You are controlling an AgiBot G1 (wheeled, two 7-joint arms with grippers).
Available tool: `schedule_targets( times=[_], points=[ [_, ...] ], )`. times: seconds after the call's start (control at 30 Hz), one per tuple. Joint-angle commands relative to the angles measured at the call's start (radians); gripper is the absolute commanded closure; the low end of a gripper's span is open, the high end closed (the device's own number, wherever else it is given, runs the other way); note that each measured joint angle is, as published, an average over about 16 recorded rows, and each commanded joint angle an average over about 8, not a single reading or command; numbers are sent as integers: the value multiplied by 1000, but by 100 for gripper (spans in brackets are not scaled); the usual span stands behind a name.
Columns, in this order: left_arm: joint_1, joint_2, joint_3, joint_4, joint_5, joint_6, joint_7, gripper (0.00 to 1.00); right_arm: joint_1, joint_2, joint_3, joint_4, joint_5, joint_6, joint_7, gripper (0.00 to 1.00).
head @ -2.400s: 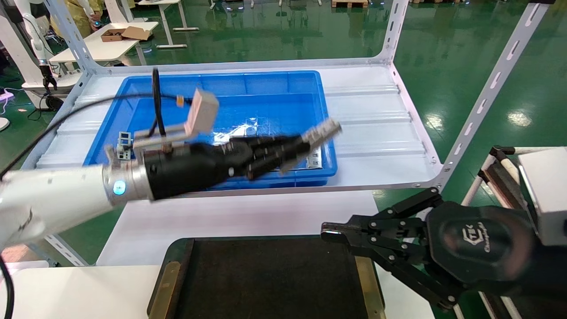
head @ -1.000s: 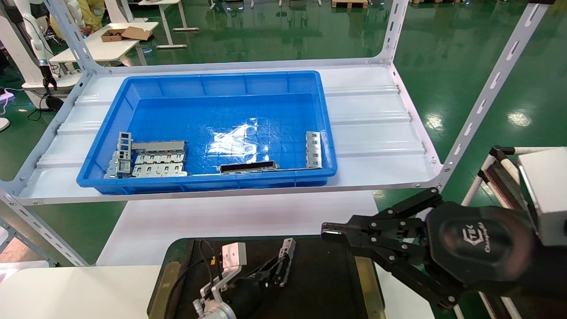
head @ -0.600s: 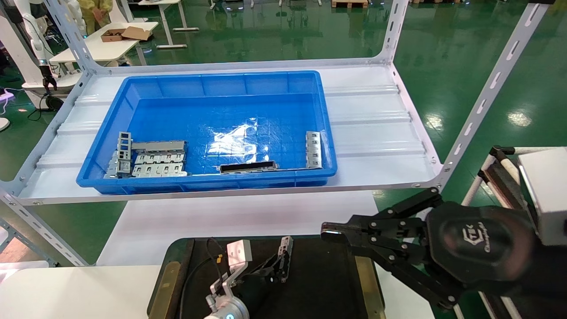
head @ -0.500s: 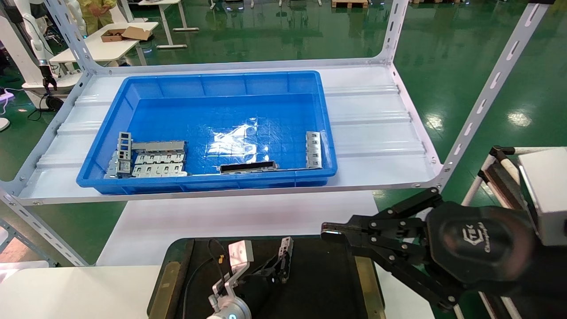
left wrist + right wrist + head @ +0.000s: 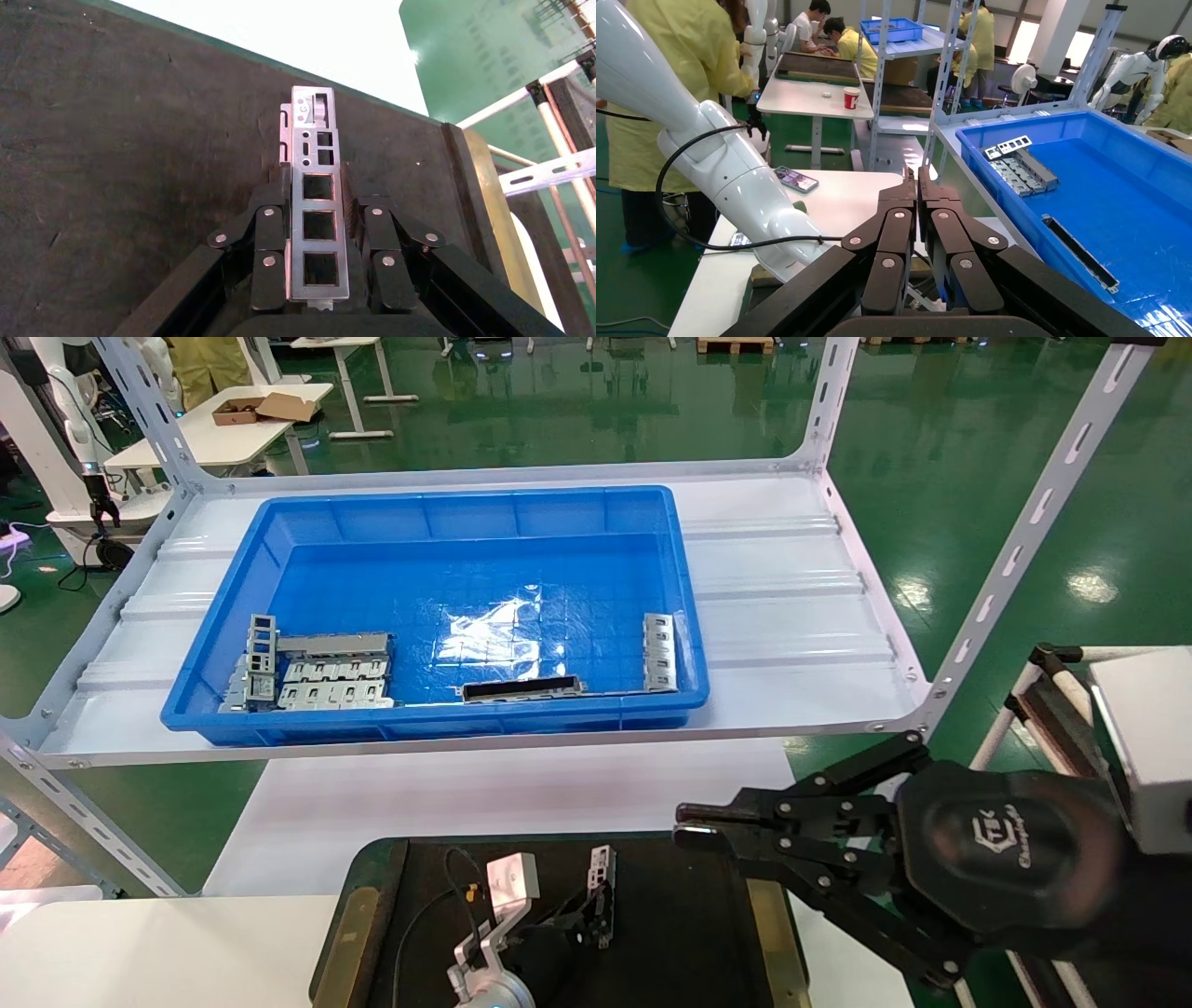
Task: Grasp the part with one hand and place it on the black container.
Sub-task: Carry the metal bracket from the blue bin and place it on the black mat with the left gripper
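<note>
The part, a slim silver-grey bracket with a row of square windows, is at the middle of the black container, in my left gripper. In the left wrist view the left gripper is shut on the part from both sides, and the part's far end sits low over the container's matte surface. I cannot tell whether it touches. My right gripper is shut and empty, hovering over the container's far right corner. It also shows in the right wrist view.
A big blue bin stands on the white rack shelf behind. It holds grey plates at the front left, a dark slotted bar and another bracket at the front right. A brass strip runs along the container's right side.
My left arm carried the part from over the blue bin down to the black container. In the last second it pulled the part lower and nearer. The right arm has not moved.
</note>
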Motion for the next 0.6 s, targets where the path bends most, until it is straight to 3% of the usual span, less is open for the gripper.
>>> schedule_targets(
  times=[0.03, 0.37, 0.6],
  points=[
    [-5, -1, 13, -3, -19, -7, 6, 0, 0, 0, 0, 0, 0, 0, 0, 0],
    [-24, -32, 36, -67, -43, -24, 28, 0, 0, 0, 0, 0, 0, 0, 0, 0],
    [-28, -119, 16, -180, 16, 34, 40, 0, 0, 0, 0, 0, 0, 0, 0, 0]
  ],
)
